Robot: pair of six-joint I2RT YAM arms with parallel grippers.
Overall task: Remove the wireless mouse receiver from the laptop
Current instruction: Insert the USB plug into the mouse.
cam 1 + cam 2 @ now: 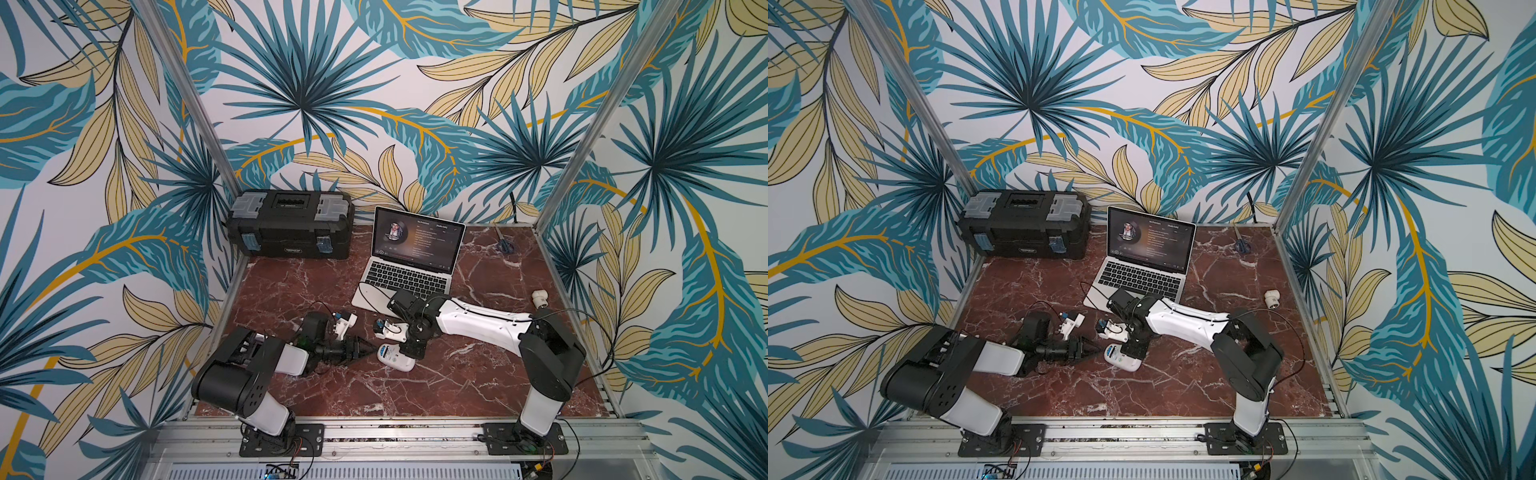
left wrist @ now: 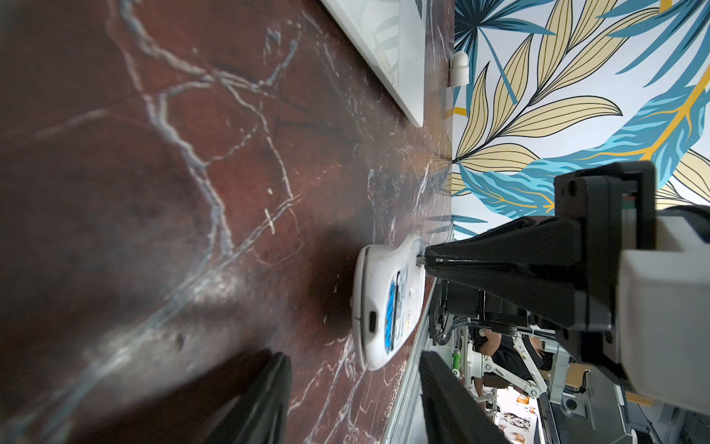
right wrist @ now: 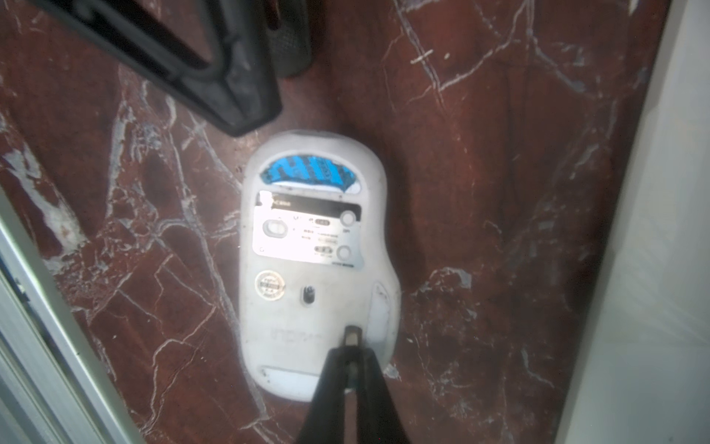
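The silver laptop [image 1: 405, 266] [image 1: 1142, 266] stands open at the back of the table, screen lit. In front of it a white mouse [image 1: 395, 357] [image 3: 311, 269] lies upside down on the marble. My right gripper [image 3: 352, 351] points down at the mouse's rear end, shut on the small dark wireless mouse receiver [image 3: 353, 335], whose tip sits at a slot in the mouse's underside. The receiver [image 2: 420, 260] also shows in the left wrist view. My left gripper [image 2: 353, 361] [image 1: 372, 348] lies low and open, its fingers either side of the mouse's front end, not touching it.
A black toolbox [image 1: 291, 224] stands at the back left. Blue-handled scissors [image 1: 505, 245] lie at the back right, a small white fitting [image 1: 540, 297] at the right edge. The laptop's front edge [image 3: 634, 269] runs close beside the mouse. An aluminium rail [image 1: 395, 432] borders the front.
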